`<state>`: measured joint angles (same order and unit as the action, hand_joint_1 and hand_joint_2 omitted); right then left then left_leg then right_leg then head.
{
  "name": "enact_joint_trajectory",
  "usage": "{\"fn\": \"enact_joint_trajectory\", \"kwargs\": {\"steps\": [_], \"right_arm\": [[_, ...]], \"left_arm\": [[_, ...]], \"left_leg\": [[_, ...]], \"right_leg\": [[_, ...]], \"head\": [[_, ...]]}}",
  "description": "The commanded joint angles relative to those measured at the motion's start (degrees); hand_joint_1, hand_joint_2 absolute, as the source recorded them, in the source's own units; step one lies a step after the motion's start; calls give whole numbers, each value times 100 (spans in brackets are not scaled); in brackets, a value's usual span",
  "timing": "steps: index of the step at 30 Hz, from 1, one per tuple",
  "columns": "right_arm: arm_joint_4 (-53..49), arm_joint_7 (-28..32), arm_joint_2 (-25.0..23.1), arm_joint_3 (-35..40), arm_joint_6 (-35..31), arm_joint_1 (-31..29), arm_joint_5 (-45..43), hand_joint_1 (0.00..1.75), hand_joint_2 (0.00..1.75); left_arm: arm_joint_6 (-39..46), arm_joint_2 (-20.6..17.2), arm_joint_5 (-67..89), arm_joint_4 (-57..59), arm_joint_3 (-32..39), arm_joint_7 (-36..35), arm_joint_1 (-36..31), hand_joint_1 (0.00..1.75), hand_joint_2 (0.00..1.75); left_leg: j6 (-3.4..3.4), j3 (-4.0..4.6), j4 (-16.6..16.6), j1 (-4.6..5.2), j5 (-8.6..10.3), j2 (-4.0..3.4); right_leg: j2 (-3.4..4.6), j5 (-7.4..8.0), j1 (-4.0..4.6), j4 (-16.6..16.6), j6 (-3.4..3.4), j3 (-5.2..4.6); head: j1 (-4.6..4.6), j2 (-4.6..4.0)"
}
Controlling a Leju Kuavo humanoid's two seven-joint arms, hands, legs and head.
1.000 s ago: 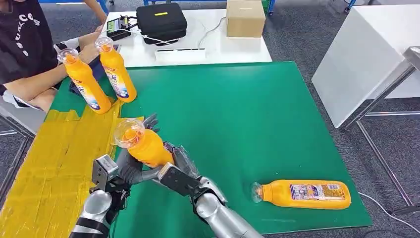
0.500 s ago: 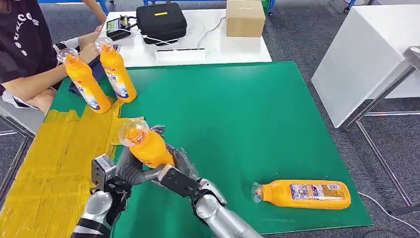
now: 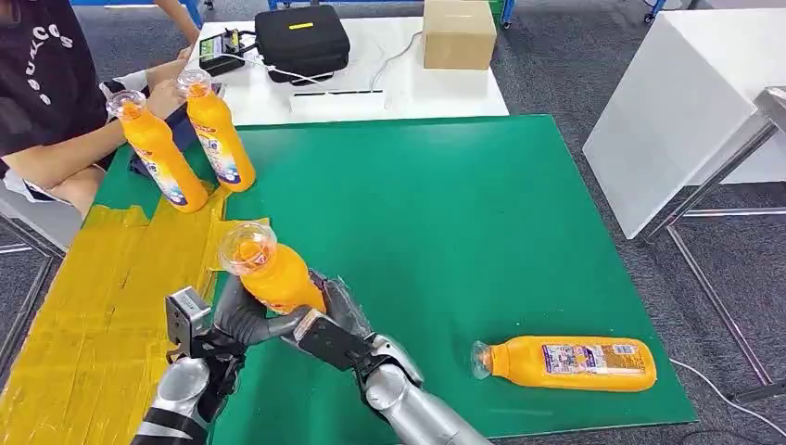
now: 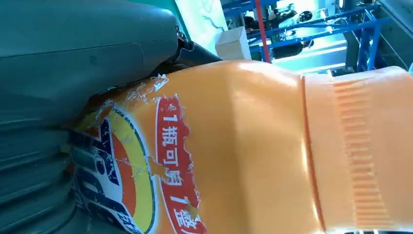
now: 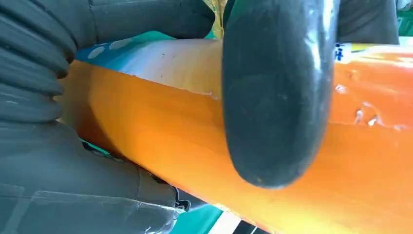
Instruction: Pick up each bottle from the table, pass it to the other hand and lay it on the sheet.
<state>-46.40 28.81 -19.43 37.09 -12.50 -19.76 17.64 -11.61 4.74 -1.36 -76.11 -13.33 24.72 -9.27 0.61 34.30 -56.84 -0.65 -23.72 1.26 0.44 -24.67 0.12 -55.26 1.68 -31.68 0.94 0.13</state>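
An orange bottle (image 3: 276, 275) with a clear cap is held tilted above the near left of the green mat (image 3: 445, 213), cap pointing up and away. My left hand (image 3: 235, 320) grips its lower body from the left, and my right hand (image 3: 332, 313) grips it from the right. In the left wrist view the bottle's torn label (image 4: 146, 165) lies against the grey hand (image 4: 73, 73). A dark finger (image 5: 277, 92) of the right hand wraps over the bottle (image 5: 350, 156). A second orange bottle (image 3: 567, 362) lies on its side near the mat's front right. The yellow sheet (image 3: 93, 306) lies to the left.
Two more orange bottles (image 3: 163, 156) (image 3: 217, 132) stand at the sheet's far end, beside a seated person (image 3: 56, 102) whose hands are near them. Behind the mat a white table carries a black case (image 3: 301, 39) and a cardboard box (image 3: 459, 33). A white cabinet (image 3: 686, 102) stands right.
My left hand's fingers, spread behind the bottle a second ago, have closed around its lower body. The bottle shifted slightly; the right hand keeps its grip.
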Motion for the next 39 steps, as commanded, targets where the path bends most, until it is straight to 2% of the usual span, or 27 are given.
{"fn": "enact_joint_trajectory", "kwargs": {"steps": [1,4,8,10,13,15,20,21,22,23,25,31,33,39], "right_arm": [[-119,-23,-25,-150,-89,146,97,0,175],[-460,-32,77,-351,-81,272,109,0,175],[-1540,-72,389,-775,-244,702,292,0,175],[-2174,-165,548,-1034,-318,970,445,0,175],[-2289,-212,568,-1063,-266,1021,480,0,175],[-2429,-217,584,-1142,-410,1123,730,0,175],[-2643,-249,669,-1216,-420,1243,883,0,175],[-3186,-324,780,-1547,-453,1583,1262,0,175],[-3371,-348,806,-1656,-412,1684,1331,0,175],[-3639,-364,855,-1815,-433,1834,1411,0,175],[-4025,-367,901,-2109,-417,2035,1430,0,175],[-4081,-383,902,-2192,-359,2052,1451,0,175],[-4107,-381,872,-2301,-430,2046,1517,0,175],[-4410,-452,913,-2618,-300,2047,1587,0,175]], "left_arm": [[-15,82,-72,175,-139,7,-208,175,175],[148,22,-29,26,-8,29,-155,175,175],[932,-66,612,-509,386,55,72,175,175],[1602,-13,1252,-751,656,-27,179,175,175],[1593,-10,1268,-786,690,-42,197,175,175],[2127,50,1812,-786,786,-145,210,175,175],[2392,42,2139,-869,889,-194,266,175,175],[3678,-16,4274,-881,1134,-772,304,175,175],[3819,-67,4839,-856,1181,-1000,304,175,175],[3940,-107,5554,-763,1283,-1363,302,175,175],[3946,-229,6584,-529,1298,-1705,288,175,175],[3987,-203,6624,-400,1281,-1703,256,175,175],[3853,-305,7463,-188,1156,-2132,154,175,175],[3252,-418,9057,2160,720,-3085,-1054,175,175]], "left_leg": [[2,-26,2,0,-12,3],[1,-21,3,0,-10,4],[2,-25,4,0,-13,2],[2,-24,5,0,-13,1],[3,-13,3,3,-10,3],[1,-30,3,-1,-19,-7],[0,-24,1,0,-18,-9],[1,-5,5,2,-6,6],[2,-17,2,1,-15,-9],[1,-21,6,3,-13,7],[0,-14,7,2,-9,5],[0,-4,5,2,-6,0],[0,-4,7,3,-5,1],[0,-15,10,5,2,30]], "right_leg": [[-17,-16,2,5,2,33],[-16,-13,2,6,2,27],[-15,-15,2,9,3,31],[-14,-15,2,10,3,31],[-13,-12,-1,6,3,21],[-8,-16,4,9,2,37],[-6,-15,3,6,2,30],[-11,-6,0,8,3,10],[-3,-11,1,8,3,21],[-22,-17,-1,9,3,29],[-14,-10,0,10,2,20],[-6,-5,-1,7,2,8],[-8,-4,-2,7,1,8],[-39,-9,-6,10,2,22]], "head": [[0,0],[0,0],[-2,0],[-2,0],[0,0],[4,0],[4,0],[0,0],[2,0],[0,0],[0,0],[0,0],[0,0],[2,0]]}}
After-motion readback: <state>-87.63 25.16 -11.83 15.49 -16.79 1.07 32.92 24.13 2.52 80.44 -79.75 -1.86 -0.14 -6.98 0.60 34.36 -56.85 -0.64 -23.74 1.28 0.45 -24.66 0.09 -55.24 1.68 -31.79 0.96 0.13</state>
